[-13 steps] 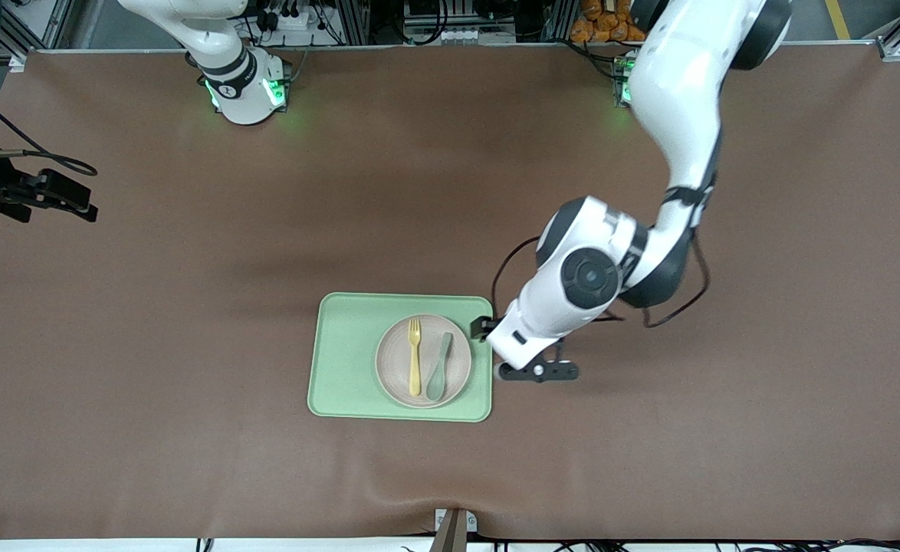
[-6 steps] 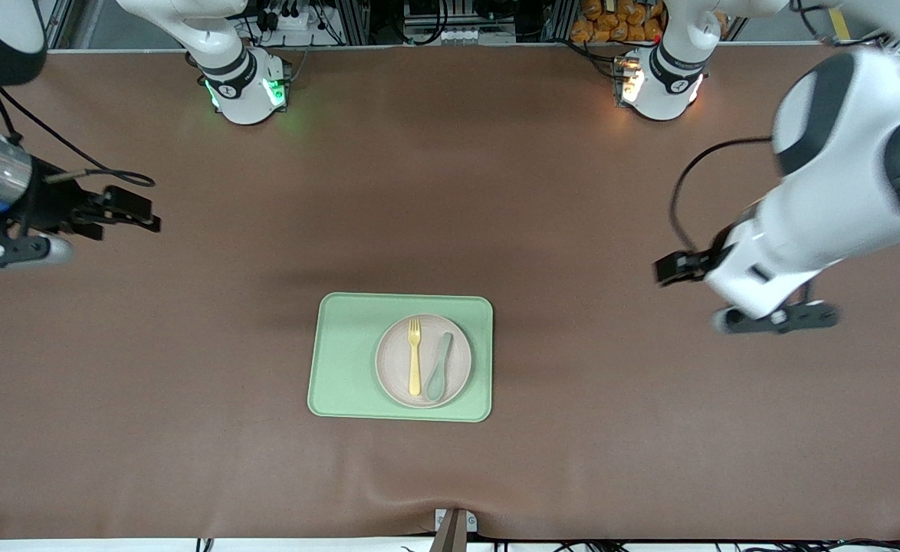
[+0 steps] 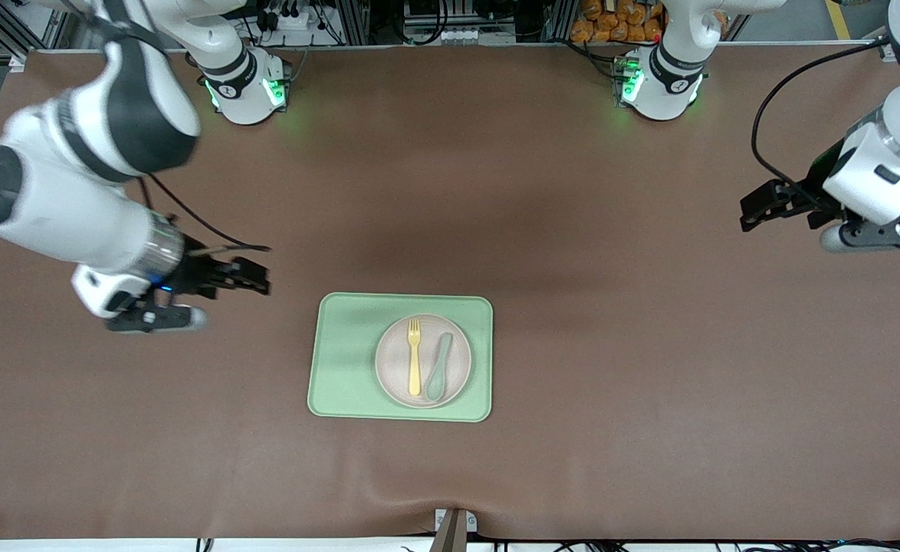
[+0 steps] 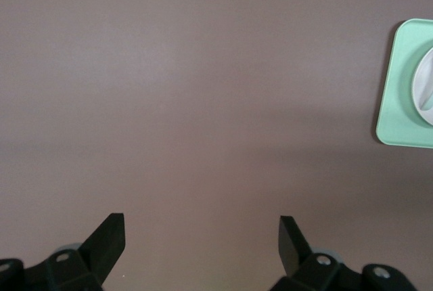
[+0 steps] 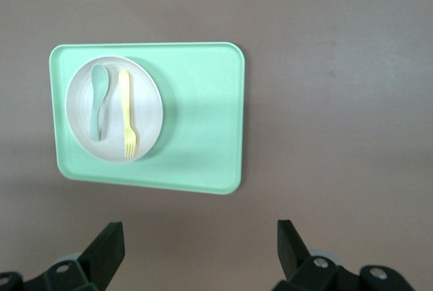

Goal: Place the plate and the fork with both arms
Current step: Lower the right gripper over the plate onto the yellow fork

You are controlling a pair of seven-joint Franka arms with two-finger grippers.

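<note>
Resting on tray: plate, fork, spoon

Plate [image 3: 423, 360] sits in green tray [image 3: 343, 360], fork [image 3: 415, 357] beside spoon [image 3: 439, 366] on it. Left end effector [image 3: 757, 211] and right end effector [image 3: 254, 277] both wide, empty, over bare surface [image 3: 573, 429].

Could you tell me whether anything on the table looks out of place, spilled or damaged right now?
Nothing stands out. The fork and spoon lie side by side on the plate, which sits on the green tray near the middle of the table. The left gripper and right gripper hang open over bare table.
</note>
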